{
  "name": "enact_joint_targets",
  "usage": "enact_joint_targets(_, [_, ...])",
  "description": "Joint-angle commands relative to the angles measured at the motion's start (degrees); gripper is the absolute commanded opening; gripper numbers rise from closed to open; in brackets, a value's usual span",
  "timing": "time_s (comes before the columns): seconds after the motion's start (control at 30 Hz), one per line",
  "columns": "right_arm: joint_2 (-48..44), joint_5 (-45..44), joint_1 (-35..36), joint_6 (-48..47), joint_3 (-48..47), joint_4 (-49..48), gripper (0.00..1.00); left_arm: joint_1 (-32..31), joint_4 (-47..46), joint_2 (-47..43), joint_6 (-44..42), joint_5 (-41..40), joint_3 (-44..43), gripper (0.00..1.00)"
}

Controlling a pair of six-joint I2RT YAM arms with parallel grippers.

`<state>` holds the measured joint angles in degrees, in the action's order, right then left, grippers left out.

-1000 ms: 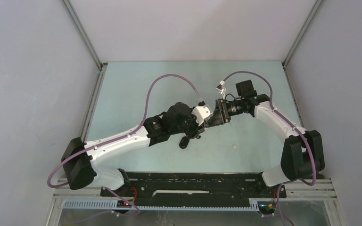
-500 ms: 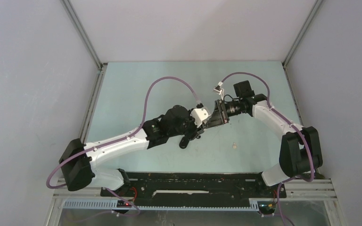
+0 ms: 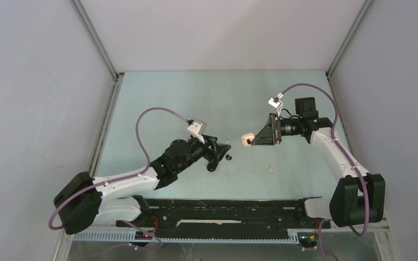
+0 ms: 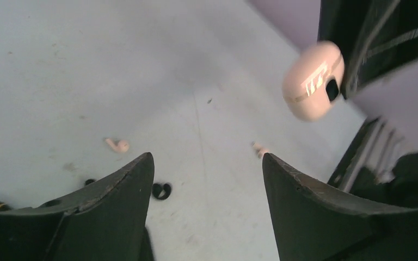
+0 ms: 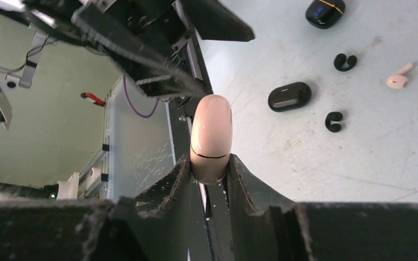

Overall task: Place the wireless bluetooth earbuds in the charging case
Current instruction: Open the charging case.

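Beige charging case (image 5: 211, 138) gripped by the right gripper (image 5: 209, 163), held up off the table (image 3: 158, 98).
Right jaws set narrow, clamped on one end of the case; lid shut, seam line visible. Left gripper (image 4: 207, 163) spread wide with nothing between its fingers, high over the table and well apart from the right. Wireless bluetooth earbuds (image 5: 333, 121) lie loose on the table: black curled ones near two black cases (image 5: 289, 96), beige ones scattered close by.

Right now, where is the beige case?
In the top view it is just right of centre: the beige case is pinched in the right gripper, with the open left gripper to its left.
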<state>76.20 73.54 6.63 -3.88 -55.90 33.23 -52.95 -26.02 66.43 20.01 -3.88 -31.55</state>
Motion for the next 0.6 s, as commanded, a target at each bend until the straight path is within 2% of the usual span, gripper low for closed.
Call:
enact_joint_targets(0.0, [-4.2,4.4,0.0,-0.7,2.7,-5.9,0.21,2.4,-31.5,0.7,20.6,0.6,7.3,0.77])
enact_joint_targets(0.1, [-5.2,5.6,-0.1,0.9,3.8,-8.1,0.21,5.4,-44.8,7.5,32.2,6.3,9.7,0.74])
enact_joint_targets(0.17, [-5.2,6.4,-0.1,0.9,3.9,-8.0,0.21,6.8,-58.4,14.8,38.9,9.8,10.9,0.73])
enact_joint_targets(0.2, [-5.1,6.6,-0.1,0.9,3.9,-7.8,0.21,7.4,-62.1,19.0,42.5,11.1,10.7,0.71])
enact_joint_targets(0.4, [-4.9,6.4,-0.1,0.8,3.9,-7.4,0.21,5.9,-62.3,24.7,42.5,18.6,4.1,0.67])
enact_joint_targets(0.57, [-4.7,6.6,-0.1,1.1,3.9,-7.6,0.21,5.6,-62.3,28.9,45.0,20.3,0.3,0.62])
